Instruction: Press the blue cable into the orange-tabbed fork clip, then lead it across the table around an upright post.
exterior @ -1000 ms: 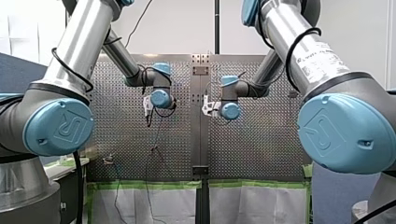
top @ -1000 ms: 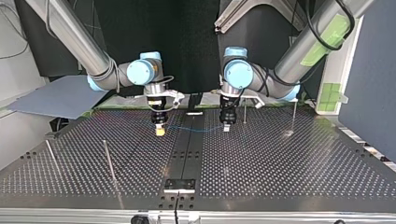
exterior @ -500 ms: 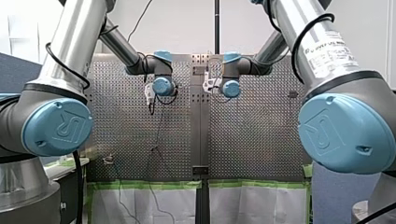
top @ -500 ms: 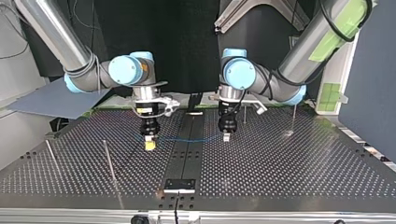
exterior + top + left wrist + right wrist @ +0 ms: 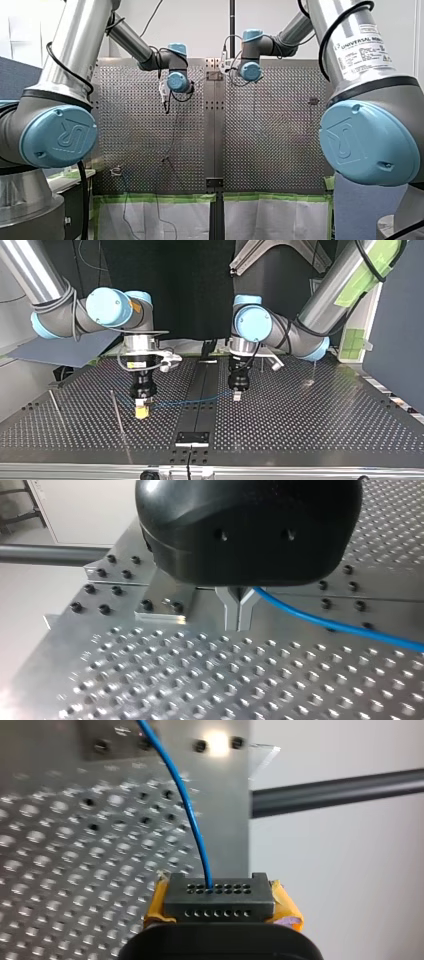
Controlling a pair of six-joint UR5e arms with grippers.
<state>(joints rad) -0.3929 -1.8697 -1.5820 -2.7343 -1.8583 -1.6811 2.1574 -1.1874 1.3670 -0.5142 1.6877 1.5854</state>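
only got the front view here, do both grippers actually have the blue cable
observer: Yes. In the top view the blue cable spans in a shallow sag between my right gripper and my left gripper.
operator: left one shut on it?
observer: The left wrist view shows its metal fingers closed together, with the cable leaving from between them.
operator: any post close by
observer: An upright post stands just beside my right gripper, on the side away from my left gripper.
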